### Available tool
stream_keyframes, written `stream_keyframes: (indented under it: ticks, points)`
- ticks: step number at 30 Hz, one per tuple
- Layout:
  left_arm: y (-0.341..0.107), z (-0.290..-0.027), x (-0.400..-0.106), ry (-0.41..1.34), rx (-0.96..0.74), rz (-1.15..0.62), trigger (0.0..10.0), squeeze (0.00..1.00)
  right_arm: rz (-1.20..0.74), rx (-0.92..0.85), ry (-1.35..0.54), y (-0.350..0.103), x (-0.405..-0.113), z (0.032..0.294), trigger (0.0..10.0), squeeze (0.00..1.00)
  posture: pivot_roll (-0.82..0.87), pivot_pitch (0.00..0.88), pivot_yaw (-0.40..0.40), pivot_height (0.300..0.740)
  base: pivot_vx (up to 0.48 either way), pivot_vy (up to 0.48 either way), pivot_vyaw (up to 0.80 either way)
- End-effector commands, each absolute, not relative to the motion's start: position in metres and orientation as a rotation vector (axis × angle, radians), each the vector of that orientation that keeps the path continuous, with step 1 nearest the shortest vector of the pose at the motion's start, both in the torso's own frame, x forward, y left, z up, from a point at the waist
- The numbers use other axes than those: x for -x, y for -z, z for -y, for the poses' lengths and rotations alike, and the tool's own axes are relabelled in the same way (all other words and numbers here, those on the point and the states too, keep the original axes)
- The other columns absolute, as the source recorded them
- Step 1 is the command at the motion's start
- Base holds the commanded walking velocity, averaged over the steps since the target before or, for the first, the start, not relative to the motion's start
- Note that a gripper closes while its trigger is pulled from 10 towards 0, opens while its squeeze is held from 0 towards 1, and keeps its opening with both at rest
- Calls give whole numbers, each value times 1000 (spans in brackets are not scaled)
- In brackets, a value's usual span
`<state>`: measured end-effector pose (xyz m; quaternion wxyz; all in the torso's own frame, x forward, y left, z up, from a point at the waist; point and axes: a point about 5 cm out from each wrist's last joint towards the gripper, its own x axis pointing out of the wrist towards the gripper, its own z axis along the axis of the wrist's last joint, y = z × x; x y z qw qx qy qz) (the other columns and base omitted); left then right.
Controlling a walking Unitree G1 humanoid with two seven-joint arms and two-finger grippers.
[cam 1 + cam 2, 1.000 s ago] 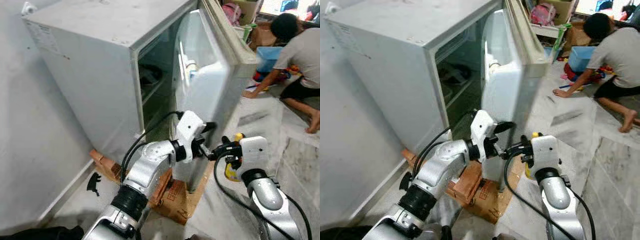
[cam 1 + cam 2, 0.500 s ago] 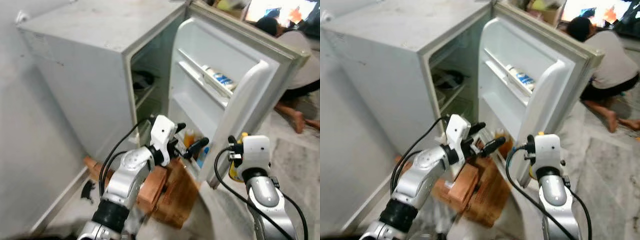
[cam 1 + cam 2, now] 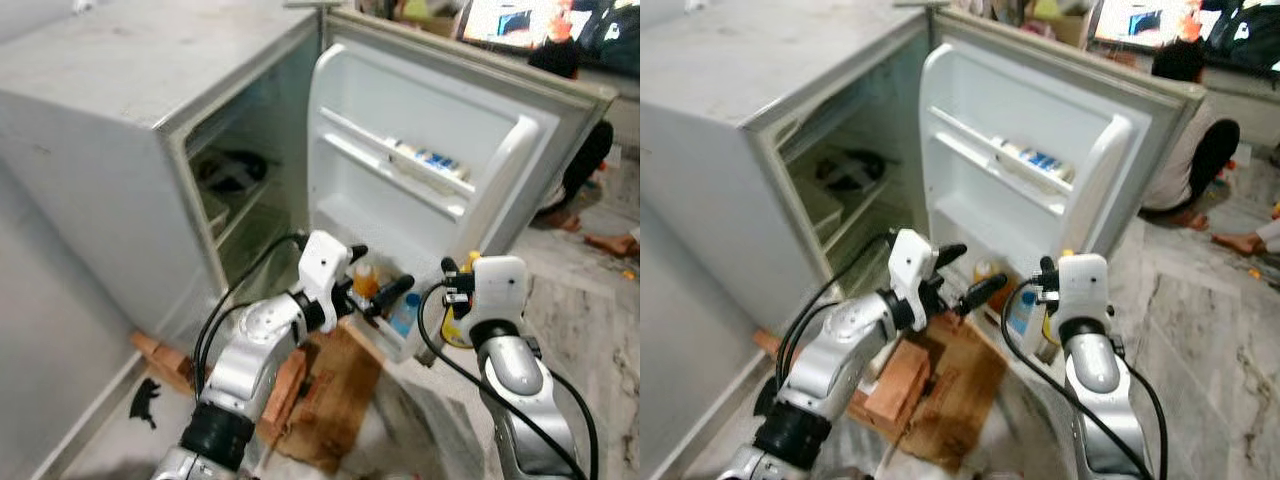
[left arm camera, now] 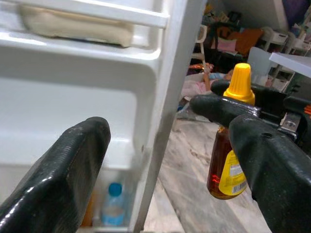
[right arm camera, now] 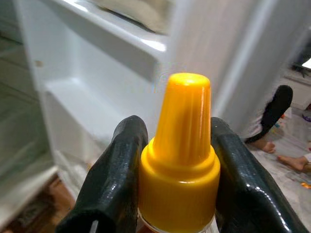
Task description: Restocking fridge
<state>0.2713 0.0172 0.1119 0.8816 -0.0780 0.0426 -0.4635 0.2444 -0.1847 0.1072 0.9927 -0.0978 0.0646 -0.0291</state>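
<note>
The right gripper (image 5: pixel 177 194) is clamped on a honey bottle (image 4: pixel 227 145), its 2 black fingers (image 5: pixel 116 174) pressing either side of the neck just under the yellow cap (image 5: pixel 181 145). The bottle hangs upright at the near right edge of the open fridge door (image 3: pixel 520 160), outside the bottom door shelf (image 3: pixel 395 345). To its left, the left gripper (image 3: pixel 372 285) is spread wide and empty, in front of that bottom shelf, where a water bottle (image 3: pixel 403 312) with a blue cap and an orange bottle (image 3: pixel 366 282) already stand.

The fridge (image 3: pixel 120 150) is open, with a dark item (image 3: pixel 232 172) on an inner shelf and a packet (image 3: pixel 428 160) lying in the upper door rack. A person (image 3: pixel 1185 130) sits on the floor far right.

The step in hand looks like stowing the honey. Done well, the bottle should travel left around the door edge, stay upright, and be lowered into the free gap on the bottom shelf without knocking its neighbours.
</note>
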Motion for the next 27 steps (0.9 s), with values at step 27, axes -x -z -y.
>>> stream_keyframes:
  ticks: [27]
  points:
    - [-116,-132,-272,241,4,-36,10000,0,-31,123,-80,-130,-272,171,10000,0,40,17,-21,740,243,-255,0]
